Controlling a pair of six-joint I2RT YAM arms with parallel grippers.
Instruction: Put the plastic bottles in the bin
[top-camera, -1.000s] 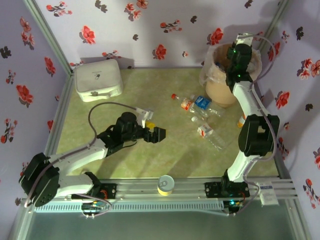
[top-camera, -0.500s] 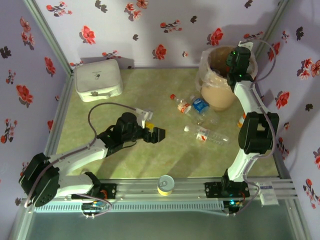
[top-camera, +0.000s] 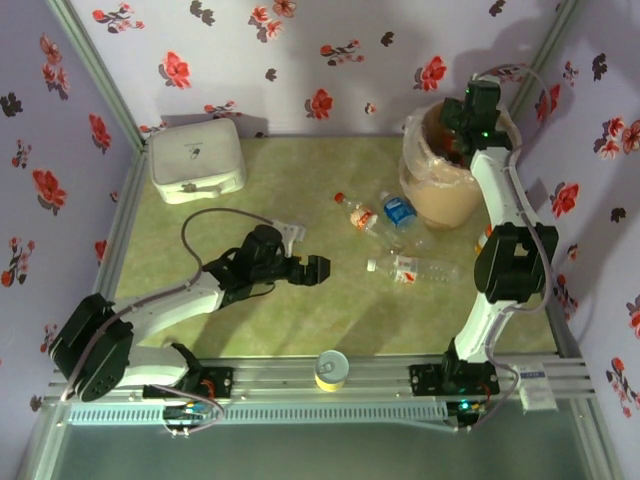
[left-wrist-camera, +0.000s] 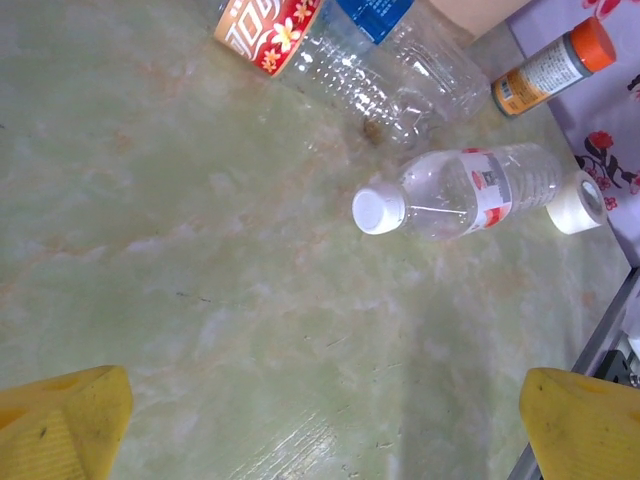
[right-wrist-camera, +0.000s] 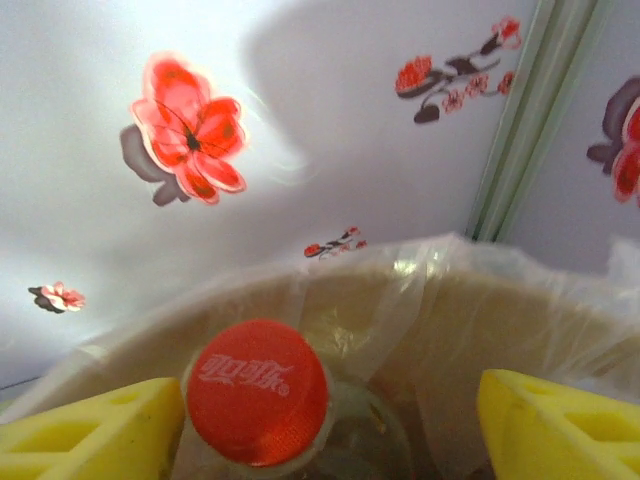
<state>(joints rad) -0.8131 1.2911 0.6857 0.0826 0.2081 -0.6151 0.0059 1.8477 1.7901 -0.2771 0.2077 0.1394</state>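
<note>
Plastic bottles: one inside the right claw's span, three loose on the table (top-camera: 300, 170).

Right gripper (right-wrist-camera: 325, 425): the yellow fingers (right-wrist-camera: 90, 430) stand wide apart. A red-capped bottle (right-wrist-camera: 258, 392) stands cap-up between them. The cap is just beside one finger and well clear of the other, so no squeeze is visible. Whether the near finger touches the cap: cannot tell. The bottle sits in the mouth of the bin (right-wrist-camera: 500, 320), with the clear bag liner draped over the rim. Top view: this claw hangs over the bin at the far right corner, against the flowered wall.

Left gripper (left-wrist-camera: 320, 425): the fingers sit at the lower corners of its wrist view, fully spread. Nothing is between them but bare table.

- Ahead lies a white-capped bottle (left-wrist-camera: 460, 190) on its side, cap pointing toward this claw.
- Beyond it, a red-labelled bottle (left-wrist-camera: 270, 20) and a blue-labelled bottle (left-wrist-camera: 385, 50) lie just beside each other, near the foot of the bin.
- An orange-capped vial (left-wrist-camera: 550, 65) is close to the right wall.
- A small white round piece (left-wrist-camera: 578, 200) is just beside the base of the white-capped bottle.

Outer field, top view: a white box (top-camera: 197, 160) sits in the far left corner, well apart from the bottles. A yellow-rimmed tin (top-camera: 331, 368) is at the near edge, between the two arm bases.
</note>
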